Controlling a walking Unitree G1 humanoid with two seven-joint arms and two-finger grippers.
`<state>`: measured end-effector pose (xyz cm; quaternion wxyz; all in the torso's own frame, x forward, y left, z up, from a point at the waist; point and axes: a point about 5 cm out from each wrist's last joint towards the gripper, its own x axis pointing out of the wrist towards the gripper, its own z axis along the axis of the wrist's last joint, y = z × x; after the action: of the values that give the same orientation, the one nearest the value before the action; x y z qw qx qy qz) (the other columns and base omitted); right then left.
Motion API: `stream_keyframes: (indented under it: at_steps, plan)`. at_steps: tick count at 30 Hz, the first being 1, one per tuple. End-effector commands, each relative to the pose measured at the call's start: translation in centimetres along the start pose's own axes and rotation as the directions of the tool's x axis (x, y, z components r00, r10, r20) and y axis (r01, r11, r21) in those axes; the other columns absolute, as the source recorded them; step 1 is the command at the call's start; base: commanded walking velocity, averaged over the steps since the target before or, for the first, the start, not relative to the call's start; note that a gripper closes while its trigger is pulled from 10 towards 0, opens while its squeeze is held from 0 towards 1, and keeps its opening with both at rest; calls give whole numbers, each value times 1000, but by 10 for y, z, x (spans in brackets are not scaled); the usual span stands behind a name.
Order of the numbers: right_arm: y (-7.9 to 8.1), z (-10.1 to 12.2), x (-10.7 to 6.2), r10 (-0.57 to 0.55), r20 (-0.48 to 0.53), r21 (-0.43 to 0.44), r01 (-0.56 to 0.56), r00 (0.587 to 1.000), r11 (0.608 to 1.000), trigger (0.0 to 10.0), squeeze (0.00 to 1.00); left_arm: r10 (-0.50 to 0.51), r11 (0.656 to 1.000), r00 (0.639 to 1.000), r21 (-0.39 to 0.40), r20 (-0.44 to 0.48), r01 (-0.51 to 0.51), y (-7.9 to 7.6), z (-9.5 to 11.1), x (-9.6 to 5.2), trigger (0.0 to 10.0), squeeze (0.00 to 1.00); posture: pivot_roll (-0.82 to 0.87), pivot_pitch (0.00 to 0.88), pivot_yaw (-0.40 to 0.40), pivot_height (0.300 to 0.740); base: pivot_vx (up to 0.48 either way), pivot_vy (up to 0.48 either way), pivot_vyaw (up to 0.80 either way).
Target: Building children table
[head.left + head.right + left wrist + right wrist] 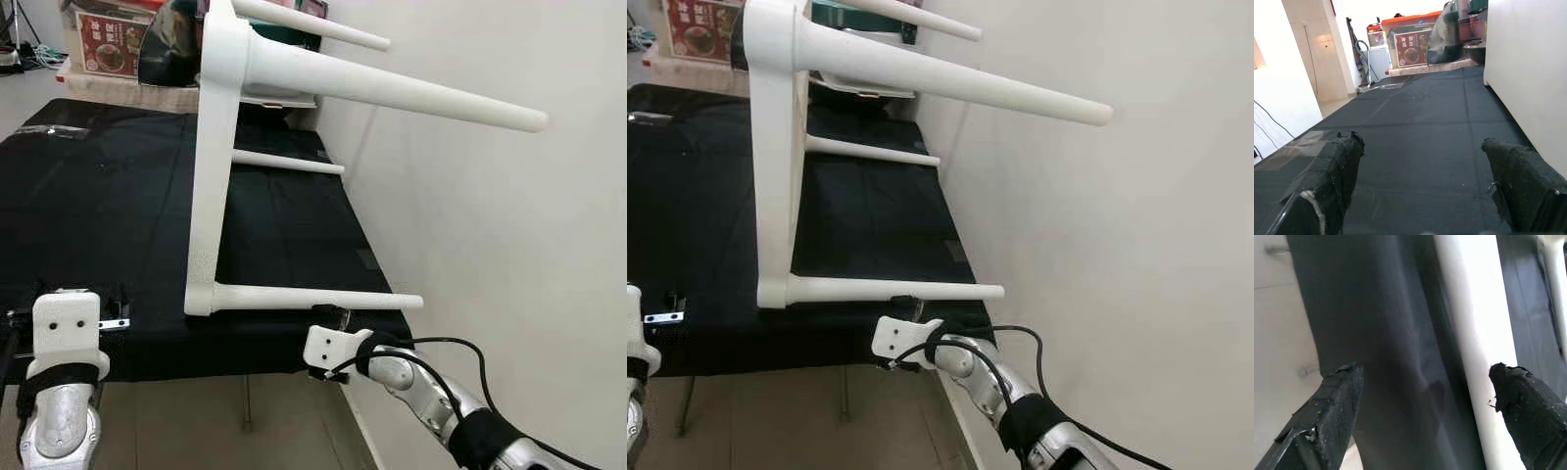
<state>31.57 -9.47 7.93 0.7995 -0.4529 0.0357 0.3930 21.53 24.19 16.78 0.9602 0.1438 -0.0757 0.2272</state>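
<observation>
Table [217, 147] is lying on its side on black surface [88, 215], four legs already on. Both hands, left [1420, 196] and right [1425, 416], are hovering spread, empty; righting seems left.

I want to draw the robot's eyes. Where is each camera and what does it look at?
Left eye view: on the head, looking down at the white table lying on its side on the black cloth; both arms show.
Right eye view: beside it, same scene.
Left wrist view: on the left arm, looking along the open left claw over the cloth.
Right wrist view: on the right arm, looking along the open right claw at a table leg.
</observation>
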Motion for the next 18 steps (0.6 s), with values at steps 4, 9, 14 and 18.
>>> stream_keyframes:
  at_steps: [4, 9, 14, 18]
  plan:
    - [-11, -12, 2, -43, -61, 15, 44, 997, 999, 10000, 0, -28, 1000, 999, 9, -29, 28, -8, -5, 1, 10000, 0, 183, 0, -192, 740, 0, 0, 0]
    - [-2, -13, 12, 9, -114, 16, -8, 993, 1000, 10000, 0, -33, 999, 999, 7, -20, 33, -10, -2, 4, 10000, 0, 196, 0, -194, 740, 0, 0, 0]
    - [5, -12, 16, 43, -129, 17, -41, 991, 999, 10000, 0, -30, 1000, 999, 6, -15, 30, -10, 0, 5, 10000, 0, 196, 0, -191, 740, 0, 0, 0]
    - [-4, -9, 19, -13, -126, 101, 26, 992, 994, 10000, 0, -30, 1000, 1000, 6, -4, 30, -9, 2, 8, 10000, 0, 195, 0, -176, 740, 0, 0, 0]
